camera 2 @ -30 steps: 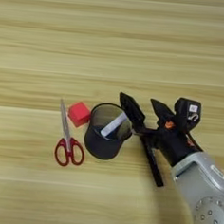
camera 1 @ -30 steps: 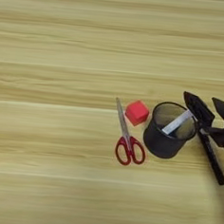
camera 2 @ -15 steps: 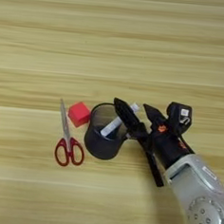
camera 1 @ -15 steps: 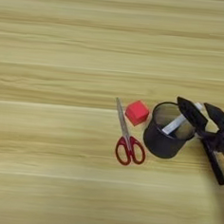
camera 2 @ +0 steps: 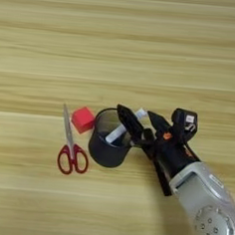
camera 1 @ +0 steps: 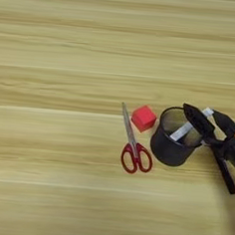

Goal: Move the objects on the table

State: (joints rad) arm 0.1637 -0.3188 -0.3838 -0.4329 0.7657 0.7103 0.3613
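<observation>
Black mesh pen cup (camera 2: 109, 145) looked light and stiff; my hand (camera 2: 143, 125) stood spread open at its rim, grasping nothing.

On the table (camera 1: 70, 46), the things sit in its right half, somewhat toward the near edge. The pen cup (camera 2: 107, 147) stands upright, with the white marker (camera 2: 122, 128) leaning inside it, its upper end poking over the cup's far right rim. Just left of the cup, a little further back, lies a small cube (camera 2: 83, 119), close to the cup's wall. Left of the cube and cup lie the scissors (camera 2: 70, 146), blades pointing away, handles toward the near edge. The gripper (camera 2: 142, 122) comes in from the right, one finger over the cup's right rim, the other just right of it. The black marker (camera 1: 225, 173) lies on the table right of the cup, beneath the gripper.
</observation>
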